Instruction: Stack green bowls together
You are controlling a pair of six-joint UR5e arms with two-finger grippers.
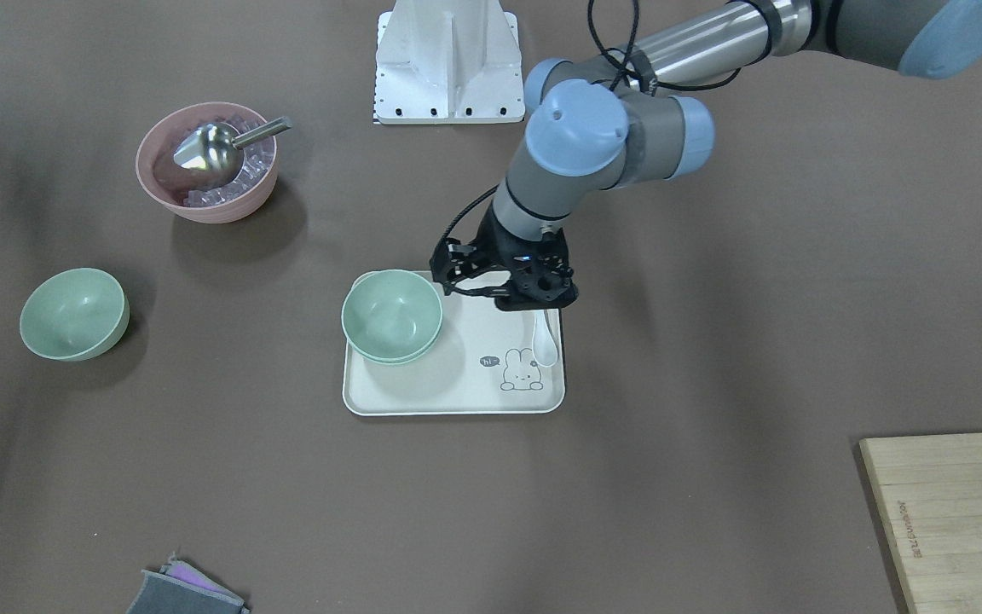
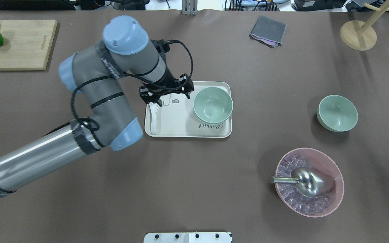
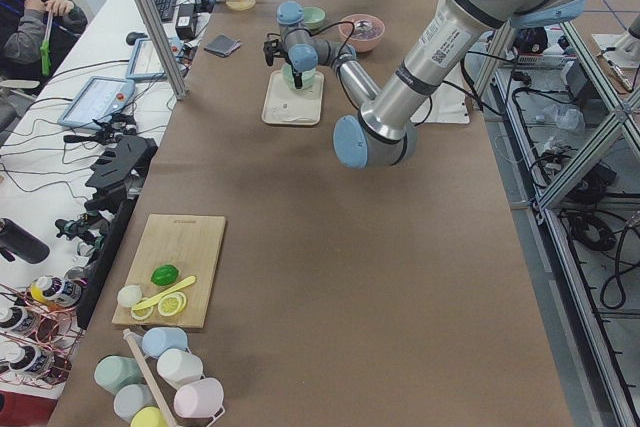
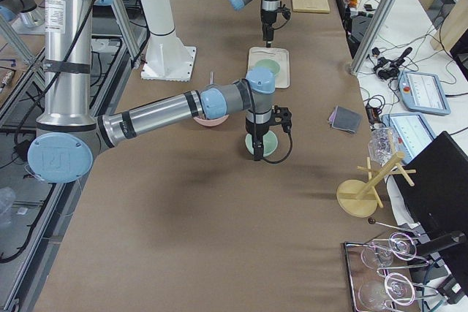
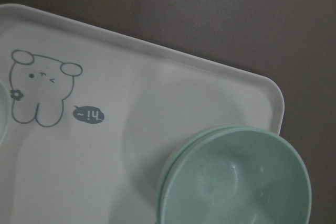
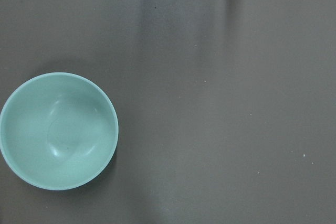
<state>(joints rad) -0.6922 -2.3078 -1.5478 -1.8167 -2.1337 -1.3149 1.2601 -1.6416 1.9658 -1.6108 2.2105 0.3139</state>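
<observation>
Two green bowls sit nested together on the cream tray, at its left end in the front-facing view; they also show in the overhead view and the left wrist view. A third green bowl stands alone on the table and shows in the right wrist view. My left gripper hovers over the tray beside the nested bowls, jaws apart and empty. My right gripper hangs over the lone bowl; I cannot tell whether it is open or shut.
A pink bowl with ice and a metal scoop stands near the robot's base. A white spoon lies on the tray under my left gripper. A cutting board, a grey cloth and a wooden stand line the far edge.
</observation>
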